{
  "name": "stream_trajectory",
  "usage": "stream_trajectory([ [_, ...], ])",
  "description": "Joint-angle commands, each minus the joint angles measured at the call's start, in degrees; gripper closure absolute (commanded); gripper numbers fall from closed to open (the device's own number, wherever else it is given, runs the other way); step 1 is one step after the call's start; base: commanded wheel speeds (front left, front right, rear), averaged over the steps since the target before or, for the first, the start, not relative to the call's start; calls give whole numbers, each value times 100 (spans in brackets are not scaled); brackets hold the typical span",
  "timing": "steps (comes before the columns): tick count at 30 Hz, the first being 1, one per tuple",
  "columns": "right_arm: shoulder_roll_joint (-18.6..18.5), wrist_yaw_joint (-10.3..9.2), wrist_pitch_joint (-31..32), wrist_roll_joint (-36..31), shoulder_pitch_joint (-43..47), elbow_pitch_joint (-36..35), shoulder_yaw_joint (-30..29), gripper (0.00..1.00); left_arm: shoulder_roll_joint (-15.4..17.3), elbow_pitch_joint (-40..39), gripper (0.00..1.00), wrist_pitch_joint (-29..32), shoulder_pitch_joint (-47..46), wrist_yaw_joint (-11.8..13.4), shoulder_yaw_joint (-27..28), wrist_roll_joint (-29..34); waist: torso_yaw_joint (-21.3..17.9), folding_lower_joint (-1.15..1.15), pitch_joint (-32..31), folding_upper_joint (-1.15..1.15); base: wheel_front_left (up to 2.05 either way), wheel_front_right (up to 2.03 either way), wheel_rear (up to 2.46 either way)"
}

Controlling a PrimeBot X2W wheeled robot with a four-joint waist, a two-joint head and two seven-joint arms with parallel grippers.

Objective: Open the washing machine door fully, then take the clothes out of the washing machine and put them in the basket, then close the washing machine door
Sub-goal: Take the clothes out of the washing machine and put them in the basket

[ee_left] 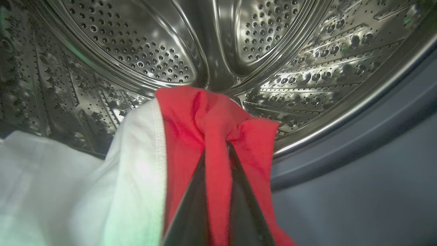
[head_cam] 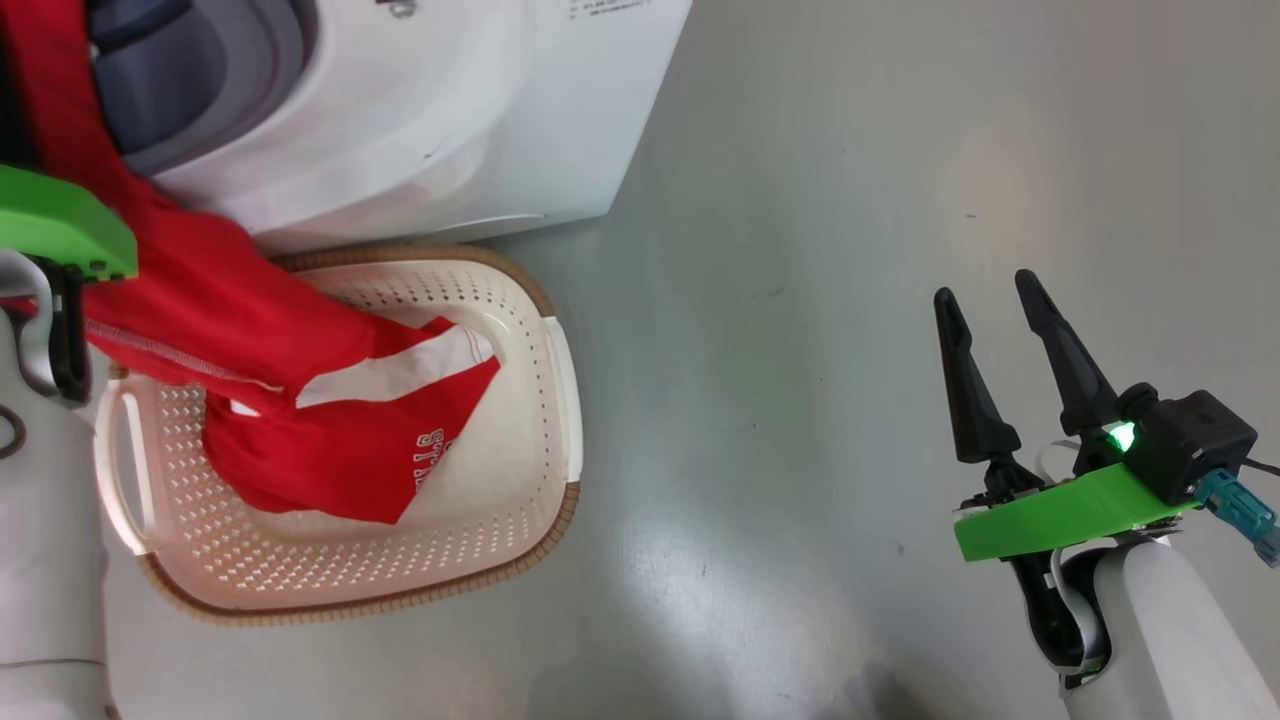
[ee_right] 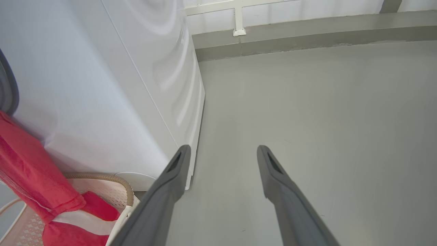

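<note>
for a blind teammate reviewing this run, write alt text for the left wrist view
The left gripper is shut on a bunched fold of the red and white clothes, facing into the washing machine. Its perforated steel drum curves behind the fabric, with the grey gasket at the right.

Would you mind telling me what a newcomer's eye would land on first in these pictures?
The bright red clothes stand out most, trailing from the washing machine opening down into the cream basket in front of it. In the left wrist view, the left hand is shut on a fold of that red fabric before the shiny steel drum. The right hand hangs open over the grey floor.
</note>
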Motion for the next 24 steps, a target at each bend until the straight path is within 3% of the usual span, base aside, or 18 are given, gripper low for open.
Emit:
stream_trajectory([
  [1, 4, 36, -36, 21, 24, -121, 87, 0, 215, -268, 100, -28, 131, 13, 136, -51, 40, 0, -60, 0, 0, 0, 0],
  [18, 4, 36, -36, -78, 209, -25, -114, 0, -407, -2180, 100, -28, 1346, -109, 553, -464, 492, 0, -672, 0, 0, 0, 0],
  [24, 4, 36, -36, -62, 287, 11, -176, 0, -581, -2807, 100, -28, 1888, -112, 441, -615, 613, 0, -871, 0, 0, 0, 0],
])
